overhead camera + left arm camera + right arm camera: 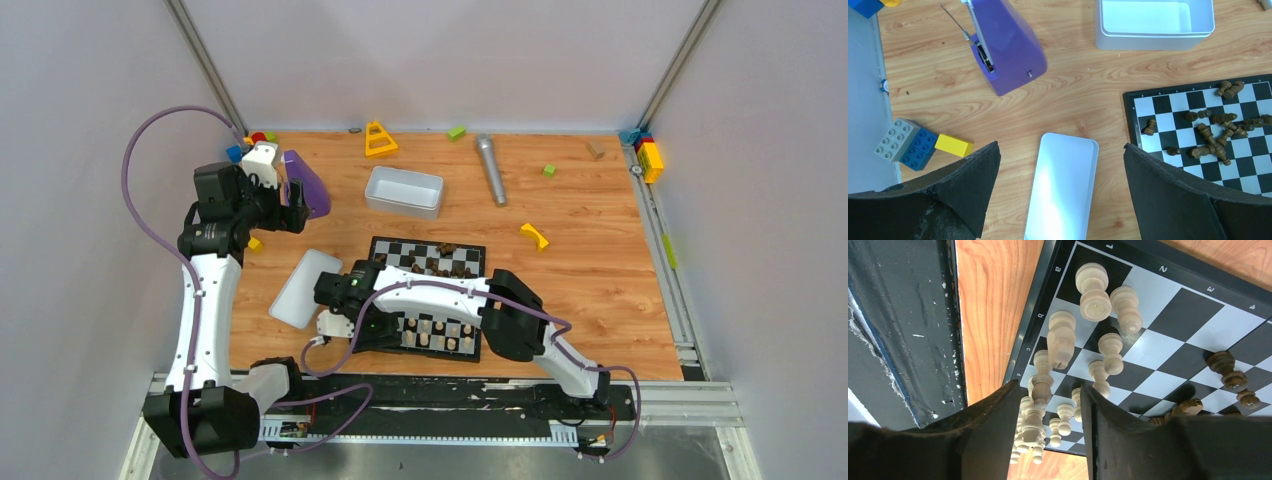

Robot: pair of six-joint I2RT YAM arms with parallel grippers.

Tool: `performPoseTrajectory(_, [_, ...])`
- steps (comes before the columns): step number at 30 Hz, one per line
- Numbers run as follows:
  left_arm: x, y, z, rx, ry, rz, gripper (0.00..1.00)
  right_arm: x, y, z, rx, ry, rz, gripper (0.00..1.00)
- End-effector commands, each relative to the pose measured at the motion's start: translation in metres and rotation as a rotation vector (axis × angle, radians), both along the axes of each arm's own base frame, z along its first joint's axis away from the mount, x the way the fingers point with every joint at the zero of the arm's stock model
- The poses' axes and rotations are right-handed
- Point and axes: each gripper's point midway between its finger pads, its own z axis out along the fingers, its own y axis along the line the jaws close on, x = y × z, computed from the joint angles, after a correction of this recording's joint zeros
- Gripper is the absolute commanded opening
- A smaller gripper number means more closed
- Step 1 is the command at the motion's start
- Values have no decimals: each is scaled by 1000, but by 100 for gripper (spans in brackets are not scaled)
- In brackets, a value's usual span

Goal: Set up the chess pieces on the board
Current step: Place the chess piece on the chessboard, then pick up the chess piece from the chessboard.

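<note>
The board lies in the middle of the table. Pale chess pieces stand in its two near rows. Dark chess pieces lie tumbled in a heap on its far rows, and the left wrist view shows this heap too. My right gripper hangs over the board's near left corner. In its wrist view the right gripper is open, with upright pale pieces in the gap and none clamped. My left gripper is wide open and empty, beside the purple object.
A white tray stands behind the board. The white lid lies left of it. A purple object and toy blocks sit far left. A grey cylinder and a yellow block lie at the back right.
</note>
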Motion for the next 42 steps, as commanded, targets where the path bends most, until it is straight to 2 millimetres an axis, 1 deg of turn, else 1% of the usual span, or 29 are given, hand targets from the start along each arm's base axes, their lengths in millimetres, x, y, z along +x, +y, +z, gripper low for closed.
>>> performPoseTrajectory(1, [-2,0,8,3,-34,-9,100,3,14,18,75,-32,-21,51])
performPoseTrajectory(5, [-2,1,8,9,-33,-7,100,7,22,37,142,-43,-43,60])
performPoseTrajectory(10, [0,5,9,34,-45,-4,100,16,33,77,279,-24,-101,62])
performPoseTrajectory(13, [1,5,8,37,-43,-7,100,27,34,103,374,-24,-140,62])
performPoseTrajectory(17, [5,6,9,38,-44,-2,100,48,28,134,486,-46,-199,65])
performPoseTrajectory(20, [7,2,9,35,-58,-27,100,69,16,155,565,-62,-258,66])
performPoseTrajectory(24, [8,-7,9,11,-86,-79,100,97,-2,175,657,-84,-333,68])
performPoseTrajectory(28, [10,-21,11,-28,-111,-157,100,122,-23,191,749,-112,-405,71])
performPoseTrajectory(29, [10,-24,10,-38,-112,-175,100,131,-32,196,772,-124,-433,71])
performPoseTrajectory(33, [14,-30,8,-67,-130,-197,100,157,-55,218,877,-159,-497,75])
performPoseTrajectory(36, [18,-28,7,-72,-132,-184,100,178,-74,236,957,-192,-537,78])
performPoseTrajectory(39, [22,-19,7,-66,-121,-115,100,195,-92,250,1023,-192,-582,79])
performPoseTrajectory(42, [25,-15,6,-55,-112,-99,100,214,-110,258,1083,-169,-640,82])
